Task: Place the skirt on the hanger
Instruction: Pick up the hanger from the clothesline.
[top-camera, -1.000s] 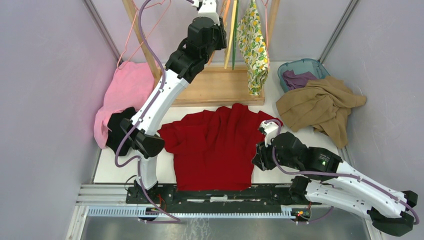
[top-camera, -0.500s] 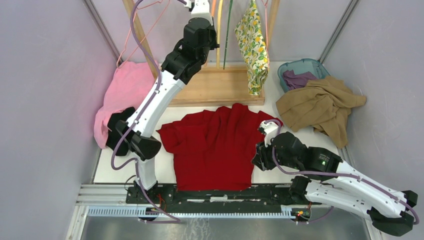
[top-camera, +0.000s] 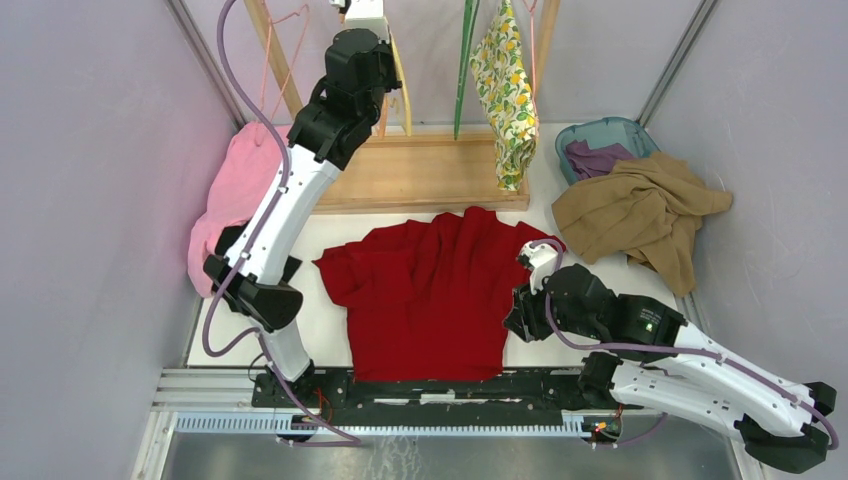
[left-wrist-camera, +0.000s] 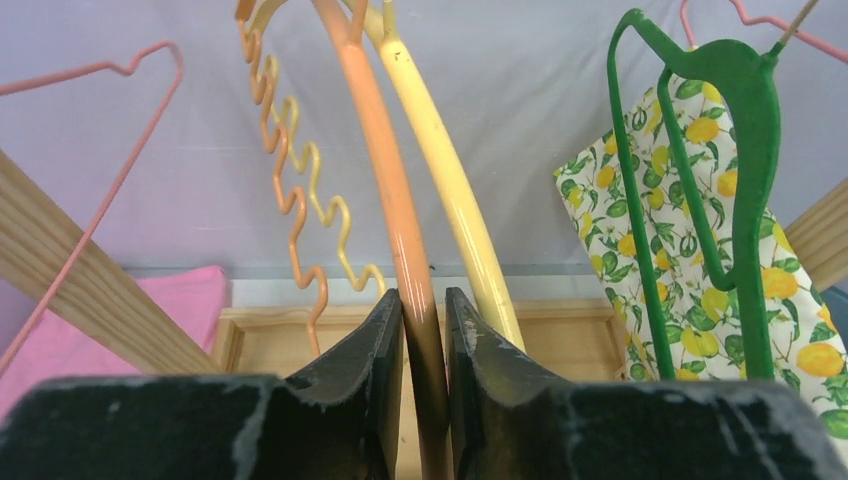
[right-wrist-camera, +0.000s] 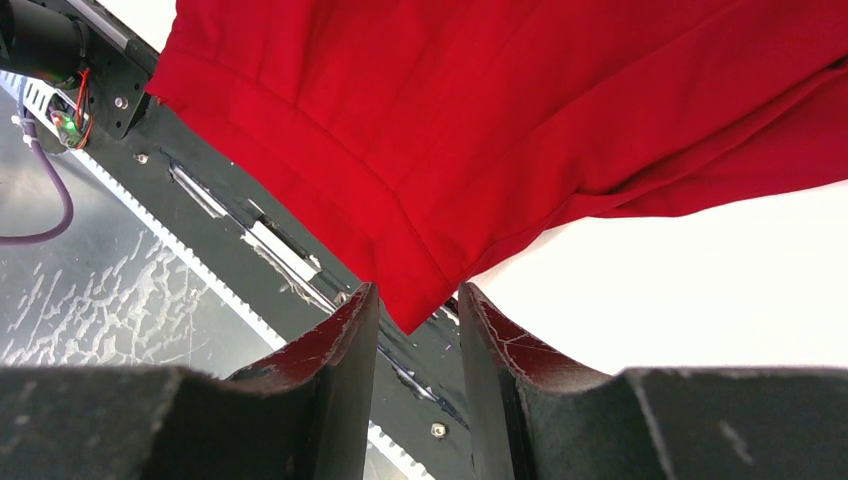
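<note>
One high pincer (left-wrist-camera: 424, 310) around orange hanger (left-wrist-camera: 385, 170)

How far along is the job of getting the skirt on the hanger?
Done, it seems: the skirt hangs on the rack, a pink hanger above it. In hand: the left gripper clamps an orange hanger. Left: possibly nothing; the right gripper sits open over the red garment.
</note>
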